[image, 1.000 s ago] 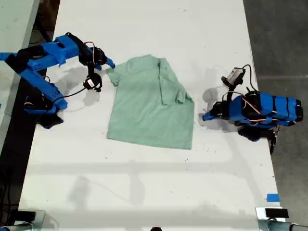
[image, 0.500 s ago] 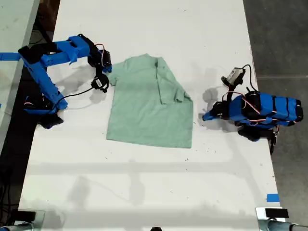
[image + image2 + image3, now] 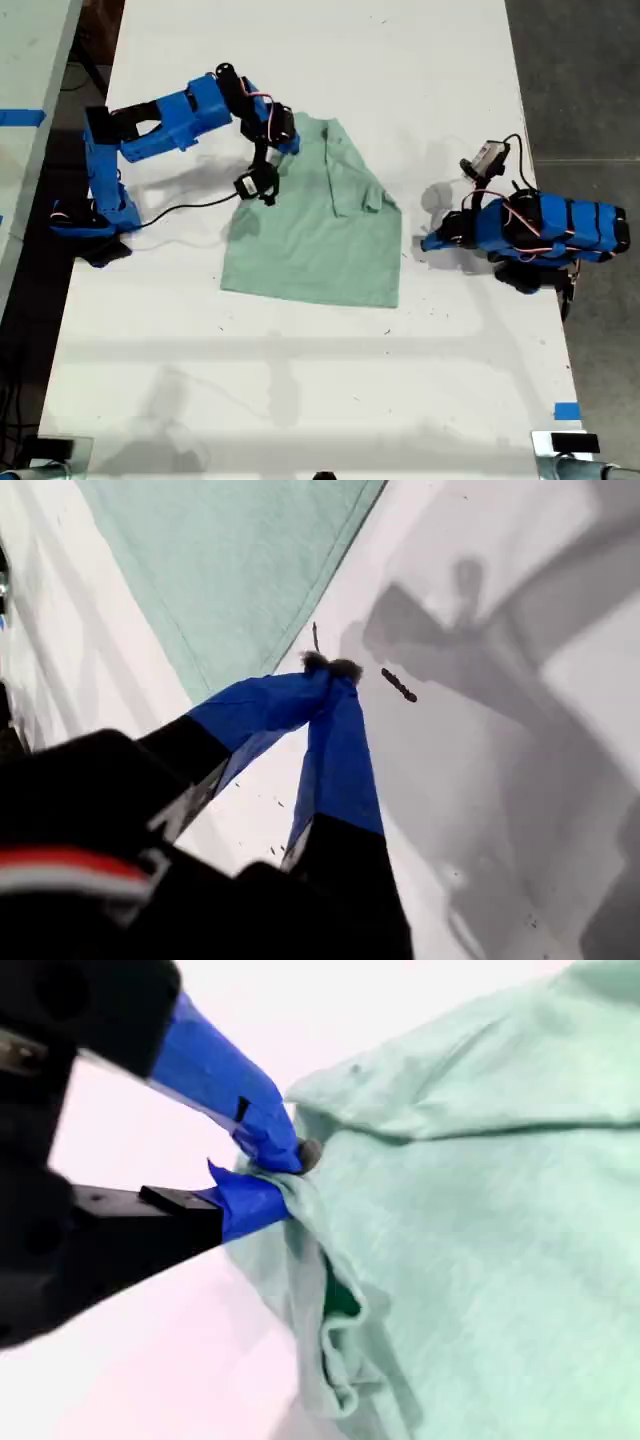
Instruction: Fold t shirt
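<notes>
Exterior view: the pale mint-green short-sleeved cloth t shirt [image 3: 318, 225] lies on the white bench [image 3: 300, 400], roughly midway between the two blue arms. The sleeve on this view's right is already turned in over the chest, so the fold looks partly done. The arm on this view's left reaches out over the shirt's far-left shoulder, and my second gripper [image 3: 290, 143] sits right at that edge, placed there, I judge, to carry the other sleeve across. The arm on this view's right is tucked back on itself, with my first gripper [image 3: 430, 243] low on the bench just beside the shirt's right edge, apart from the cloth, apparently parked clear of the fold.

First wrist view: my first gripper [image 3: 330, 665] has its blue jaws pressed together at the tips with nothing between them. They rest on bare bench, and the shirt's hem and corner lie just beyond, not touched.

Second wrist view: my second gripper [image 3: 280, 1175] pinches a bunched fold of the shirt's edge between its blue jaws. The cloth rucks and curls under the grip and a darker green inner patch shows below it. The hold is on a hem, probably so the whole sleeve follows when lifted; thin cloth may slip
</notes>
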`<state>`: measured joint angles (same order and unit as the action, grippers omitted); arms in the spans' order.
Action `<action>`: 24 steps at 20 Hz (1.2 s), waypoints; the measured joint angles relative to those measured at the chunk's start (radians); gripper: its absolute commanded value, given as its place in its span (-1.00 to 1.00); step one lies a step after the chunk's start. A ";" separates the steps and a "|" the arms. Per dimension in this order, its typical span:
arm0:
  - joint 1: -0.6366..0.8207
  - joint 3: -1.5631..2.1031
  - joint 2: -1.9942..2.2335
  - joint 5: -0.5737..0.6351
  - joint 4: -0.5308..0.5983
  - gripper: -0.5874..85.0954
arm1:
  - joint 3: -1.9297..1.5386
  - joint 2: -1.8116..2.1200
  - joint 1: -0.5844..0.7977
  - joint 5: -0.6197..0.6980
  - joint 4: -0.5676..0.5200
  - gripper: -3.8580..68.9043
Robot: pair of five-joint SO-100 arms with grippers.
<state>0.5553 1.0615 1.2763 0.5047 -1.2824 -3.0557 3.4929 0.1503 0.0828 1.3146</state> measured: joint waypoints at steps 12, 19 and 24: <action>-0.055 0.123 0.347 -0.031 -0.127 -0.99 | 0.000 0.000 0.000 0.000 0.000 -0.96; -0.287 1.477 1.812 -0.262 0.301 -0.99 | 0.000 0.000 0.000 0.000 0.000 -0.96; -0.284 2.097 2.292 -0.255 0.341 -0.99 | 0.000 0.000 -0.002 0.000 0.000 -0.96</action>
<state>0.2715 3.1585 3.5680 0.2500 -0.9419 -3.0557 3.4929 0.1488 0.0828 1.3146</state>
